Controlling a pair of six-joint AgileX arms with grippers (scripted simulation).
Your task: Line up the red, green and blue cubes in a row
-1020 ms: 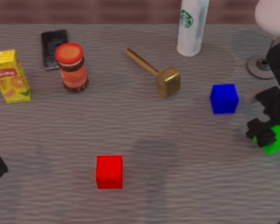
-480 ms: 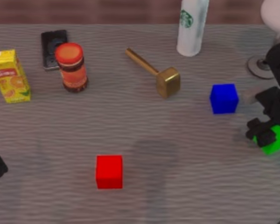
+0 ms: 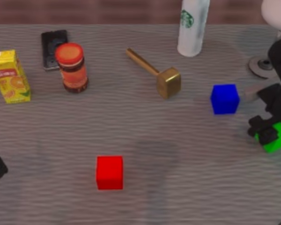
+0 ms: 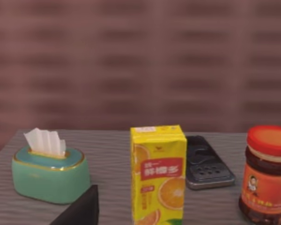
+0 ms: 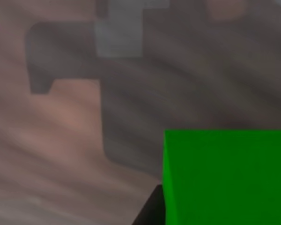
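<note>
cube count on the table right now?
3. Red cube near the front, left of centre; blue cube right of the mallet; green cube at the right edge, under the right gripper.

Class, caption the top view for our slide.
Right gripper at the small matte green cube; blue cube beside it.

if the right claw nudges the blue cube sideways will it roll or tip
Probably neither. The blue cube sits flat on the table, with square faces and no rounded edges, so it should slide rather than roll. It is as wide as it is tall, so tipping seems unlikely unless pushed high. The ridged-looking tabletop may add some drag.
</note>
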